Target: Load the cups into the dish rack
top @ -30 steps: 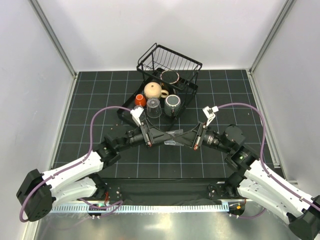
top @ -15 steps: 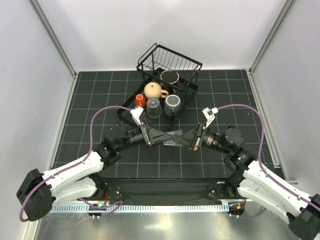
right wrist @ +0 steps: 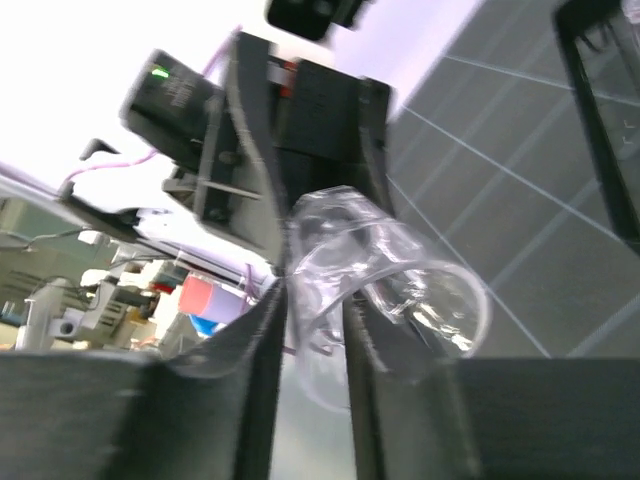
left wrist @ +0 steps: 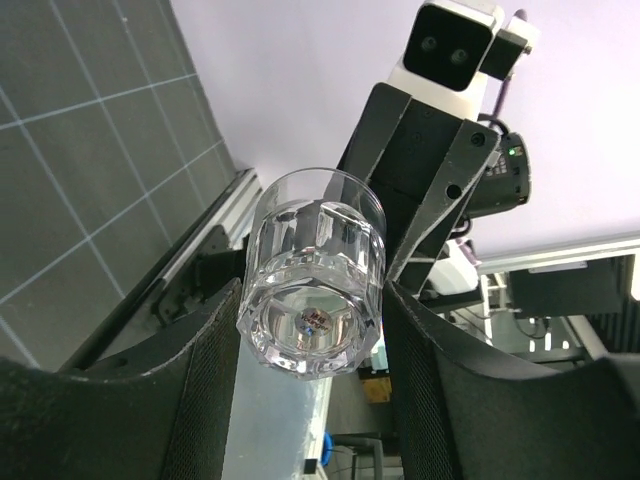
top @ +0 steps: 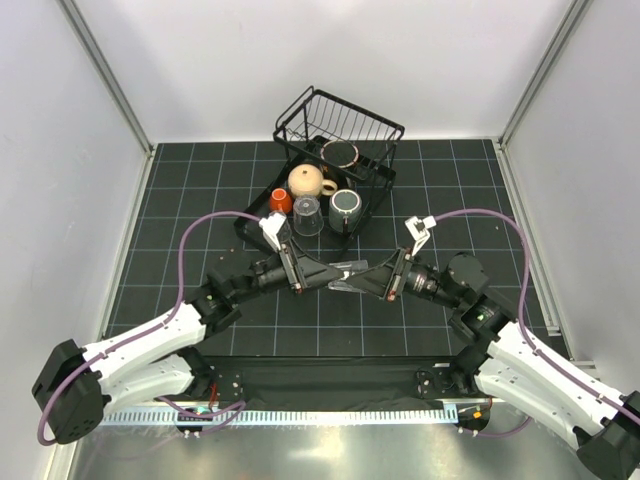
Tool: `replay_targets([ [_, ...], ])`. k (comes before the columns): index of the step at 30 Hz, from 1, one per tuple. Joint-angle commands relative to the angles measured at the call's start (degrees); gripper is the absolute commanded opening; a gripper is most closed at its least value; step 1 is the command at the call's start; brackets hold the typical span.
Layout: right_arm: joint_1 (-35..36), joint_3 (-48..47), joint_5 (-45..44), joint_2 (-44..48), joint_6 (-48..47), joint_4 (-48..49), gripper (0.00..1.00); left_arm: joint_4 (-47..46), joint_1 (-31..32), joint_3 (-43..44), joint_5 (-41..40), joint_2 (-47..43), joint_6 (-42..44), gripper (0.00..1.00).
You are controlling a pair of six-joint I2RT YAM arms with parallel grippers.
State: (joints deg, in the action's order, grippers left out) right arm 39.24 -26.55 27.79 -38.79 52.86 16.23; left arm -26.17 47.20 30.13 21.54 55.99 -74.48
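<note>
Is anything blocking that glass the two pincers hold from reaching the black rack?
Nothing lies on the mat between the glass and the dish rack. The rack's near edge holds a red cup, a tumbler and a grey mug.

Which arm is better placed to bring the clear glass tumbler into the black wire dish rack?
Probably left: the left end effector spans the clear glass tumbler; the right end effector only pinches its rim.

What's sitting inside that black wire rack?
Five cups sit in the dish rack: a brown-rimmed cup, beige mug, grey mug, red-orange cup and clear glass. The rack's floor beneath them is hidden.
</note>
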Motion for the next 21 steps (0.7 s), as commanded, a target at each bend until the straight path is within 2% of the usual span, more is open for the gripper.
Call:
replay_targets([
  [1,0.1,-3.2,-2.7,0.3,-5.2,-8.6,0.36,0.4,0.4,3.6,-0.2,-1.4,2.5,0.0],
  [5,0.2,-6.3,-6.5,1.7,-9.3,-17.0,0.44,7.9,0.4,6.3,-1.9,-2.7,5.8,0.0],
  [11,0.1,-9.5,-11.5,3.1,-13.3,-25.1,0.47,22.3,0.4,12.0,-7.2,-3.2,11.7,0.0],
  [15,0.2,-12.0,-18.1,4.1,-15.3,-33.1,0.47,35.0,0.5,17.3,-13.9,-1.0,15.9,0.0],
  [16,0.1,-13.0,-20.8,4.5,-16.2,-36.0,0.48,41.1,0.4,18.6,-18.1,-0.1,16.9,0.0],
  [21,0.2,-14.7,-24.5,5.9,-18.3,-41.1,0.48,53.8,0.4,29.7,-29.9,8.2,22.8,0.0],
])
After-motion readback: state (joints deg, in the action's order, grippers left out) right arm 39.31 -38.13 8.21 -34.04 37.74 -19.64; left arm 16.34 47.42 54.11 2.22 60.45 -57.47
